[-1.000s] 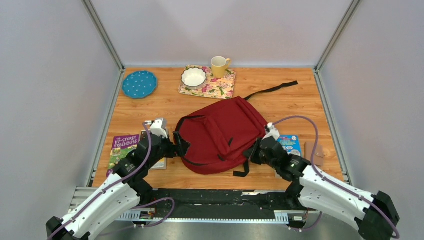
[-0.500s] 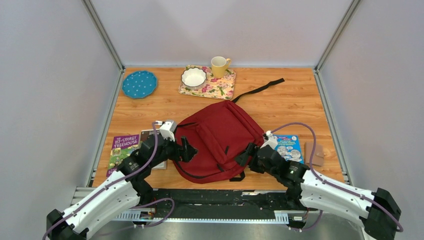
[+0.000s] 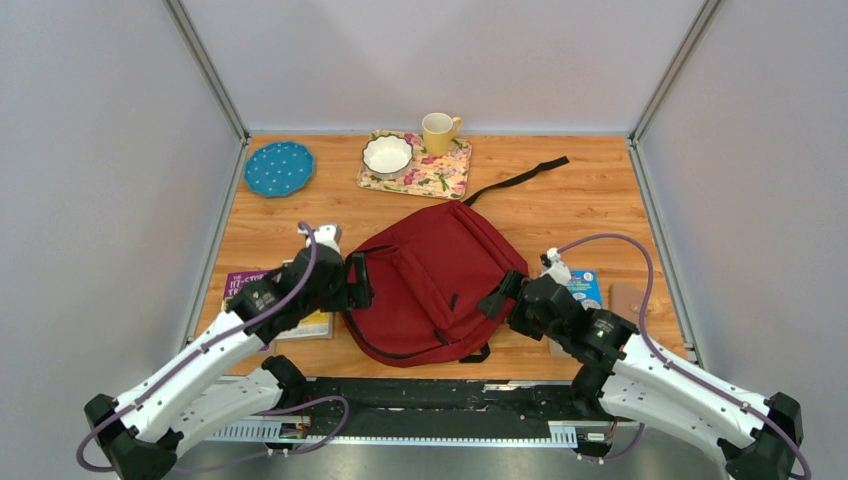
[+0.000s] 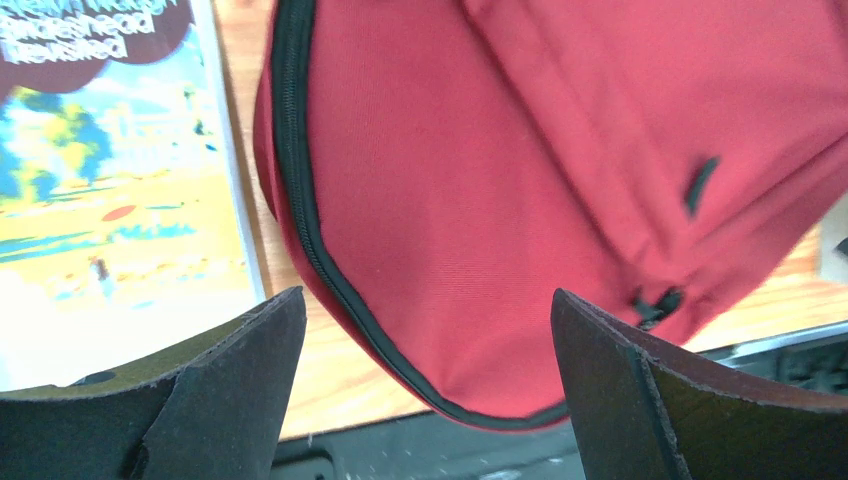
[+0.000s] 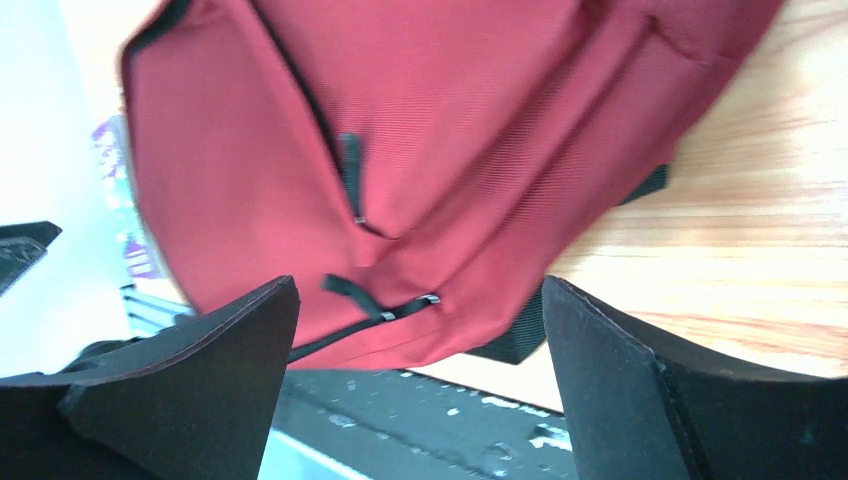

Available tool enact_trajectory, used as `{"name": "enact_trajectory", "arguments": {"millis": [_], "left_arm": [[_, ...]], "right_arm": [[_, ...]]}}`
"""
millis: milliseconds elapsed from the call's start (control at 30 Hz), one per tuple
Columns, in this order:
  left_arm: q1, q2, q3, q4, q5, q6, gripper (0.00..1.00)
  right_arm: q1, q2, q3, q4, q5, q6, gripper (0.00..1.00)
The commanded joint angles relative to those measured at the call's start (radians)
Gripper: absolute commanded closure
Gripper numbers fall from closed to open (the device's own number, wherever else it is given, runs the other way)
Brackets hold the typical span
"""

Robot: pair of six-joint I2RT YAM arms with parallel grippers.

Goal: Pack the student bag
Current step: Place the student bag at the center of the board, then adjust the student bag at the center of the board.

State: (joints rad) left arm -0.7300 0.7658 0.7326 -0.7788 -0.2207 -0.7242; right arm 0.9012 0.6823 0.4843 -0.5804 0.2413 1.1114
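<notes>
Task object: the student bag (image 3: 435, 285), a large dark red soft fabric backpack with black zippers and straps. It lies flat on the wooden table (image 3: 600, 200), front pocket up, close to the near edge and midway between the two arms.
Long axis: diagonal, from the rounded end at near left to the end at far right, where a black strap (image 3: 520, 178) trails away.
Left gripper (image 3: 358, 280): jaws wide apart and holding nothing. It hovers above the bag's left edge, not touching it.
Left wrist view: the black main zipper track (image 4: 300, 220) curves along the bag's edge just ahead of the left gripper (image 4: 425, 300).
Right gripper (image 3: 497, 297): jaws spread and empty, above the bag's right edge.
Right wrist view: black zipper pulls (image 5: 380, 310) lie ahead of the right gripper (image 5: 420, 285), in line with the gap between its fingers.
Nearer arm: neither by a clear margin, as the bag is flanked on both sides. The right arm appears better aligned with the pulls.
Judged state: all the zippers in view look closed, so opening probably comes first.
Nearby items: picture books (image 3: 248, 290) on the left and a blue book (image 3: 585, 287) on the right.
</notes>
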Motion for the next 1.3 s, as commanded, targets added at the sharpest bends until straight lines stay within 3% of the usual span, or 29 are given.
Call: {"name": "enact_trajectory", "arguments": {"millis": [0, 100, 133, 200, 333, 533, 733, 767, 833, 867, 933, 967, 1067, 1267], "left_arm": [[-0.002, 0.125, 0.276, -0.316, -0.069, -0.107, 0.01], [-0.002, 0.185, 0.246, -0.304, -0.033, -0.116, 0.01], [-0.003, 0.170, 0.170, -0.278, -0.025, -0.124, 0.01], [-0.005, 0.118, 0.063, -0.147, 0.001, -0.124, 0.01], [-0.003, -0.083, -0.155, -0.053, -0.058, -0.136, 0.01], [-0.005, -0.068, -0.189, -0.022, -0.013, -0.147, 0.01], [-0.003, -0.024, -0.302, 0.242, 0.103, -0.161, 0.02], [-0.003, -0.008, -0.305, 0.251, 0.103, -0.156, 0.16], [-0.003, 0.042, -0.285, 0.262, 0.090, -0.136, 0.28], [-0.002, 0.061, -0.277, 0.269, 0.074, -0.123, 0.45], [-0.003, 0.120, -0.240, 0.289, 0.057, -0.069, 0.57], [-0.002, 0.144, -0.222, 0.288, 0.038, -0.049, 0.70], [0.023, 0.237, -0.139, 0.294, 0.056, 0.058, 0.84], [0.128, 0.366, 0.019, 0.271, 0.157, 0.281, 0.89]], "right_arm": [[-0.001, 0.049, 0.143, -0.107, -0.051, 0.045, 0.05], [-0.001, 0.075, 0.119, -0.058, -0.068, 0.042, 0.05], [-0.001, 0.077, 0.087, -0.038, -0.065, 0.025, 0.05], [0.001, 0.068, 0.059, -0.001, -0.028, 0.007, 0.05], [-0.001, -0.003, 0.005, 0.010, 0.029, -0.035, 0.04], [-0.004, -0.058, -0.033, 0.013, 0.012, -0.019, 0.04], [-0.008, -0.026, -0.065, 0.060, -0.002, -0.012, 0.04], [-0.008, -0.014, -0.067, 0.068, -0.004, -0.013, 0.04], [-0.021, -0.001, -0.070, 0.085, -0.005, -0.015, 0.04], [-0.027, 0.011, -0.070, 0.088, -0.017, -0.015, 0.04], [-0.053, 0.019, -0.078, 0.108, -0.039, -0.028, 0.04], [-0.064, 0.022, -0.084, 0.114, -0.056, -0.031, 0.04], [-0.116, 0.026, -0.107, 0.134, -0.109, -0.045, 0.04], [-0.166, 0.022, -0.162, 0.224, -0.163, -0.044, 0.04]]}}
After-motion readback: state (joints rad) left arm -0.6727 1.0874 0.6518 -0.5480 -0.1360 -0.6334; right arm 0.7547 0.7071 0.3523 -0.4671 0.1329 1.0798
